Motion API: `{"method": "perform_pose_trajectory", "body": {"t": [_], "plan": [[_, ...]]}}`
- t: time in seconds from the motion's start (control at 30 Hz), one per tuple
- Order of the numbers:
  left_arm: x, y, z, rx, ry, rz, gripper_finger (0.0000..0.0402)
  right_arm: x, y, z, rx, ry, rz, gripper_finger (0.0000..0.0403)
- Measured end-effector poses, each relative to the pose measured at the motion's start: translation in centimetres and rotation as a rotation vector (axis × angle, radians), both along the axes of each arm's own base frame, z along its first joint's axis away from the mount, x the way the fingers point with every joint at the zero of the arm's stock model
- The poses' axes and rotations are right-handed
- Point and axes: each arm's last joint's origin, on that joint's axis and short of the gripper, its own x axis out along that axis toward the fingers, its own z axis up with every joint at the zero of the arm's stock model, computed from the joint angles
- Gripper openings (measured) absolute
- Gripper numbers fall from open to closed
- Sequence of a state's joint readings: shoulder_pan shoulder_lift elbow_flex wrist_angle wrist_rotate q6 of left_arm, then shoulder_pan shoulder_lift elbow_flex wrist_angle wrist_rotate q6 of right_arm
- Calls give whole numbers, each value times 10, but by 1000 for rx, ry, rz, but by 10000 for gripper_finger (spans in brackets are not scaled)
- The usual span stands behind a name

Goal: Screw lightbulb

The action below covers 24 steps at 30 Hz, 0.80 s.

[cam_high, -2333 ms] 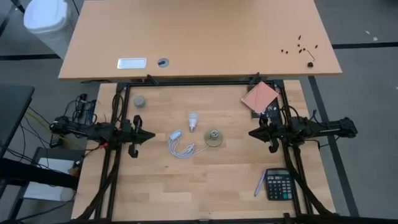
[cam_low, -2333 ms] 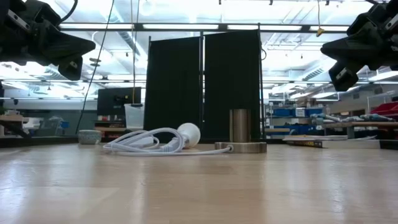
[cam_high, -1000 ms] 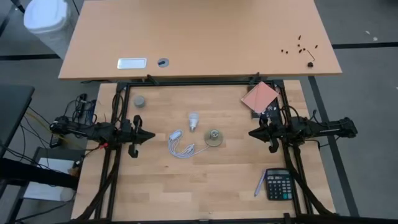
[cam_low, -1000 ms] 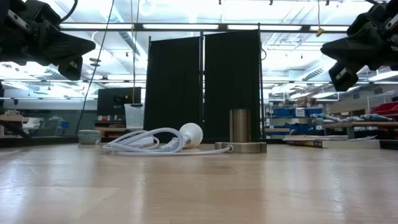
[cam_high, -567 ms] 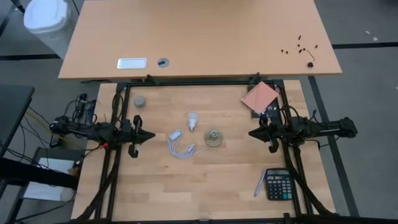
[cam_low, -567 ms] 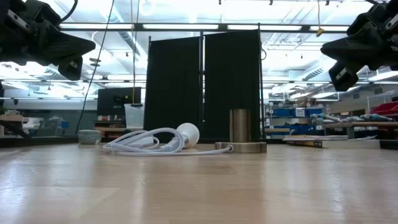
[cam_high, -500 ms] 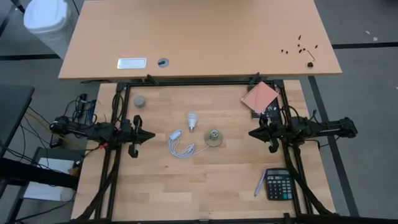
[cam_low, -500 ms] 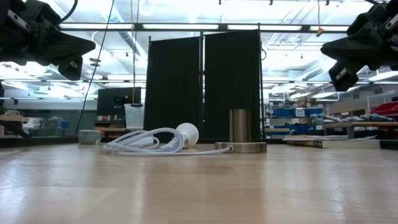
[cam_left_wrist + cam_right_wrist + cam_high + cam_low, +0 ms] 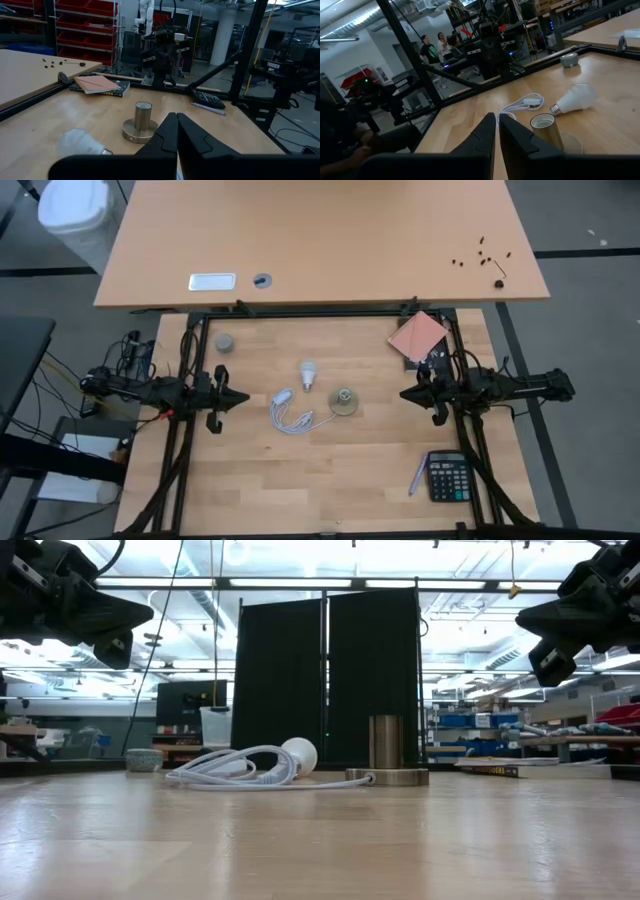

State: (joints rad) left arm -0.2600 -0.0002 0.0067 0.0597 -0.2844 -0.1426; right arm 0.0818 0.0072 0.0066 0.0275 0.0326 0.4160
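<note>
Currently no readable writing on anything I can see. Wooden desk (image 9: 330, 480) sits in a workshop with red shelving and dark partition panels behind. Left hand (image 9: 240, 398) and right hand (image 9: 407, 394) hang at opposite desk edges, each with fingers pressed together, gripping nothing. Calculator (image 9: 447, 477) lies near the front right. Socket (image 9: 344, 401) stands mid-desk beside a coiled white cable (image 9: 290, 418). Lightbulb (image 9: 310, 373) lies on its side just behind them.

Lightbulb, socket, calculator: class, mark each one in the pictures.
lightbulb (image 9: 309, 372), high view, on its white glass.
socket (image 9: 345, 401), high view, on its round metal base.
calculator (image 9: 447, 477), high view, on its keypad.
</note>
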Motion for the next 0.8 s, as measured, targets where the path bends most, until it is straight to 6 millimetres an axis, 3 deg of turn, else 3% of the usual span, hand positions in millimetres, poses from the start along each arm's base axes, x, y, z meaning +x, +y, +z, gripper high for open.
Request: {"method": "perform_pose_trajectory", "body": {"t": [0.63,0.8], "plan": [[0,0,1,-5,-11,0,6,0,0,0,0,0,0,34],[-1,0,8,-196,-81,-16,6,0,0,0,0,0,0,34]]}}
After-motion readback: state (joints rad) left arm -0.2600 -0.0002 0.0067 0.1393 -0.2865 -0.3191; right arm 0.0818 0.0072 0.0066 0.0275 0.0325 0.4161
